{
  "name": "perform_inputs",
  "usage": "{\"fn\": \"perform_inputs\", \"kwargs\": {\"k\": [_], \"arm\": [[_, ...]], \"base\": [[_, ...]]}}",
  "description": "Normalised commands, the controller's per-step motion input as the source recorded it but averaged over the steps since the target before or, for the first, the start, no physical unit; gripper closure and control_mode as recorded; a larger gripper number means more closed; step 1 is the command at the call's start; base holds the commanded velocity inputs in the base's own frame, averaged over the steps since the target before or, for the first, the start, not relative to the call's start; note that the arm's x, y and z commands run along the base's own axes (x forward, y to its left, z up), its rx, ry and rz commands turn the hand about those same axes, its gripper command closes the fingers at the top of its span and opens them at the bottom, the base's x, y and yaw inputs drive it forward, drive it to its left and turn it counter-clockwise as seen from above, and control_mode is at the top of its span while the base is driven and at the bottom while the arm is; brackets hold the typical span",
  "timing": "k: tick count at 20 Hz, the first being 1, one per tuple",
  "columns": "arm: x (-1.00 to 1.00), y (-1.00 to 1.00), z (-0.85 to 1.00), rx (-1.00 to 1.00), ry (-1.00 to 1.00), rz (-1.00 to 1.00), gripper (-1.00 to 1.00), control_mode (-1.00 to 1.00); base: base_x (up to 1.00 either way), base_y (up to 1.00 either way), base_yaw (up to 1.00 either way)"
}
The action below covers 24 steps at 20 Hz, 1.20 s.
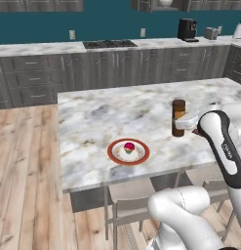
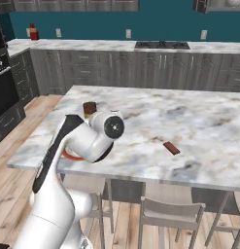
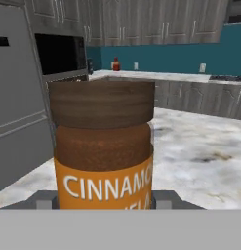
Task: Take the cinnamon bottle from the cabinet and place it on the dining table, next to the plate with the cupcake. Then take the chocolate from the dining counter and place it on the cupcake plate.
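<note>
1. The cinnamon bottle (image 1: 178, 117) is held upright in the gripper above the marble dining table (image 1: 102, 117), to the right of the plate (image 1: 128, 152) as the left base view shows it, and a little apart from it.
2. In the hand view the bottle (image 3: 103, 146) has a brown lid, brown powder behind clear glass, and an orange label with white letters "CINNAMO"; the end of the word runs around the side, and a second line below is cut off and cannot be read.
3. The gripper (image 1: 189, 118) is at the bottle's right side in the left base view, level with its middle. In the hand view a grey finger (image 3: 45, 200) shows on each side of the bottle's base, so the jaws stand around it and hold it.
4. The plate has a red-orange rim and a white middle, and the cupcake (image 1: 129, 147) with a pink top sits on it.
5. In the right base view the chocolate (image 2: 171, 148), a small brown bar, lies flat on the same table, well apart from the plate and on the other side of the arm.
6. On the far counter behind the table stands a black coffee machine (image 1: 187, 30); no writing can be read on it.
7. A small red bottle (image 2: 33, 32) stands on the back counter; its label is too small to read.
</note>
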Motion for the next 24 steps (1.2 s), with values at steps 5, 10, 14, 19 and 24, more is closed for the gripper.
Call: {"fn": "perform_inputs", "kwargs": {"k": [5, 10, 14, 19, 24], "arm": [[0.43, -0.05, -0.87, 0.01, 0.06, 0.00, 1.00, -1.00], [0.76, -0.01, -0.96, 0.00, 0.00, 0.00, 1.00, -1.00], [0.95, -0.04, -0.70, 0.00, 0.00, 0.00, 1.00, -1.00], [0.61, -0.27, -0.48, 0.00, 0.00, 0.05, 1.00, -1.00], [0.42, -0.33, -0.42, 0.00, -0.02, 0.10, 1.00, -1.00]], "base": [[0.00, 0.00, 0.00], [0.00, 0.00, 0.00], [0.00, 0.00, 0.00], [0.00, 0.00, 0.00], [0.00, 0.00, 0.00]]}}
